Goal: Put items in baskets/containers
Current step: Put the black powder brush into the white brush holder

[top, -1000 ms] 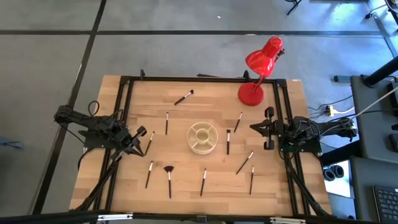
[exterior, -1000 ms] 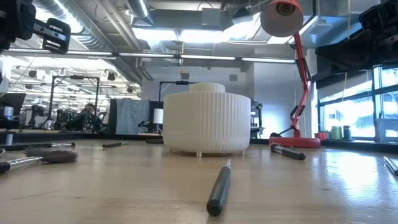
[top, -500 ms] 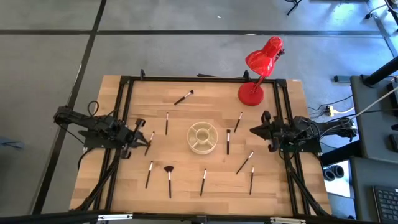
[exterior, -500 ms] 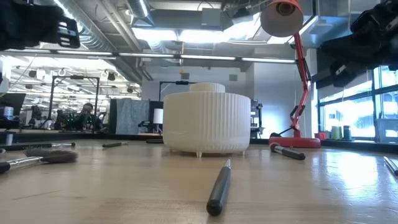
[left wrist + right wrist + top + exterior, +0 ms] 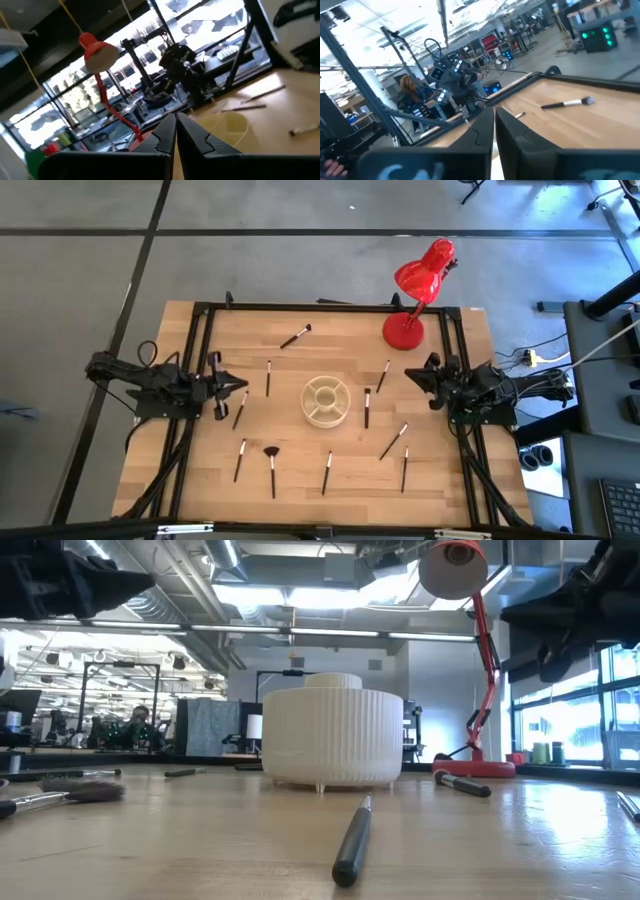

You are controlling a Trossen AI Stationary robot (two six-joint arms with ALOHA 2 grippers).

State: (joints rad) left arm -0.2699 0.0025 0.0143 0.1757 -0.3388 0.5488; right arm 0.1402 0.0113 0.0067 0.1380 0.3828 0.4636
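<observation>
Several thin dark-handled brushes lie flat on the wooden table around the round cream cup (image 5: 326, 401), which stands at the table's middle. One (image 5: 240, 410) lies just below my left gripper, and a fan-headed one (image 5: 270, 454) lies nearer the front. My left gripper (image 5: 243, 383) hovers left of the cup, shut and empty, pointing toward it; its closed fingers show in the left wrist view (image 5: 175, 122). My right gripper (image 5: 408, 375) hovers right of the cup, shut and empty, beside a brush (image 5: 383, 375); its closed fingers show in the right wrist view (image 5: 494, 117).
A red desk lamp stands on its base (image 5: 404, 332) at the far right corner, its head (image 5: 425, 268) leaning back beyond the far edge. A black frame (image 5: 330, 307) runs along the table's far and side edges. In the low view one brush (image 5: 352, 840) lies in front of the cup (image 5: 332, 738).
My left gripper has swung up from a downward slant near the left rail and gone toward the table's far edge, and now points level at the cup. My right gripper has turned and shifted a little toward the far edge. No brush has moved.
</observation>
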